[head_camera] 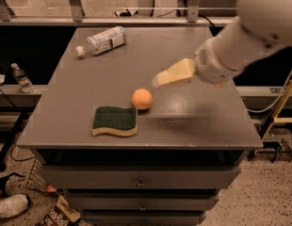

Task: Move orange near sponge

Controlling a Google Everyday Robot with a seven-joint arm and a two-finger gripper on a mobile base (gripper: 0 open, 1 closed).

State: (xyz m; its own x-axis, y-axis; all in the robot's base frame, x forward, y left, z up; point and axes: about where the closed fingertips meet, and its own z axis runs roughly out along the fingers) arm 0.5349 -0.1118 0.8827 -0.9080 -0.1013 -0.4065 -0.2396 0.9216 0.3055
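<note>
Camera view, left to right. A plastic bottle lies on its side at the far left corner of the desk and has no part in the task. Near the front edge, the sponge lies flat, green scouring face up and pale foam base showing along its near edge. The orange rests on the desk just beside the sponge's far right corner, so close that the two appear to touch or nearly touch; nothing supports it but the desk. To the right, the gripper hangs above the desk, clear of the orange. One pale fingertip points toward the fruit without reaching it. The fingers appear released and spread, and they grasp nothing.

Judged state of the task: the orange already sits next to the sponge, so the placement looks complete. What seems left is for the arm to draw away without knocking the fruit, which could roll on the smooth surface.
</note>
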